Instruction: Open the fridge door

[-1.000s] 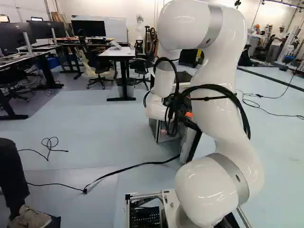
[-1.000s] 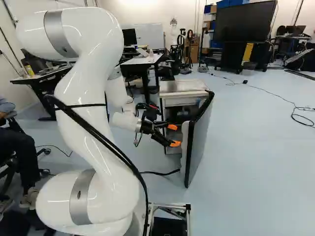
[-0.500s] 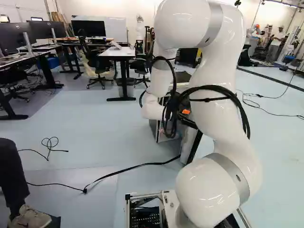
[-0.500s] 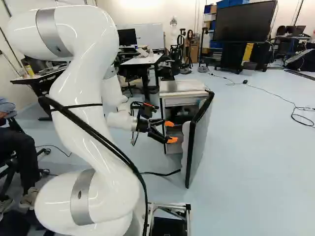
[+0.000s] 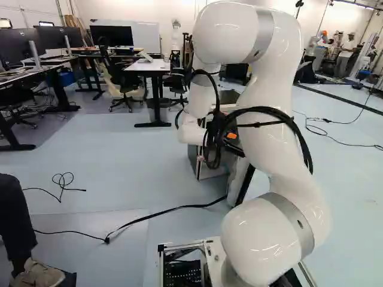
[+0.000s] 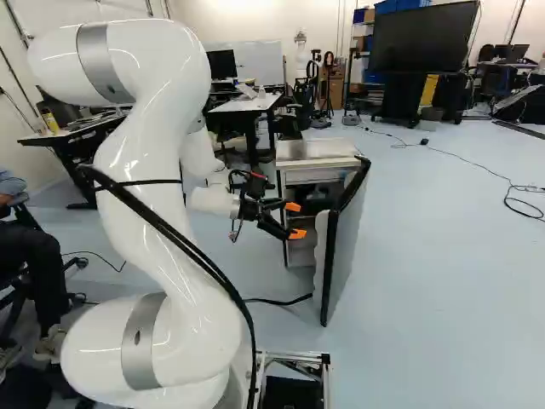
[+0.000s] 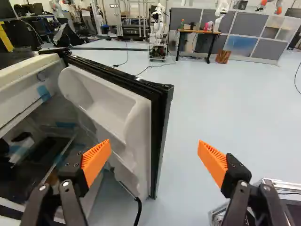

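The small fridge [image 6: 319, 164] stands ahead of the arm, its door [image 6: 347, 243] swung wide toward the base. My gripper [image 6: 295, 221] is beside the door's inner face, before the fridge's front. In the left base view the gripper [image 5: 232, 142] is largely hidden behind the arm and its cables. In the wrist view the gripper [image 7: 155, 157] has its orange-padded fingers wide apart with nothing gripped; the door's white inner lining [image 7: 117, 110] and black-edged rim lie ahead, between the fingers' lines. Shelves [image 7: 44, 141] show inside the fridge.
A black cable [image 5: 167, 210] runs over the floor to below the door. Desks [image 5: 149, 66] and chairs stand behind the fridge. A seated person's leg [image 5: 15, 218] is at the left of the left base view. Another robot [image 7: 159, 35] stands far off.
The arm has drawn back slightly from the door, and the gripper has shifted left and a little up in the right base view. The base, fridge and door show no shift.
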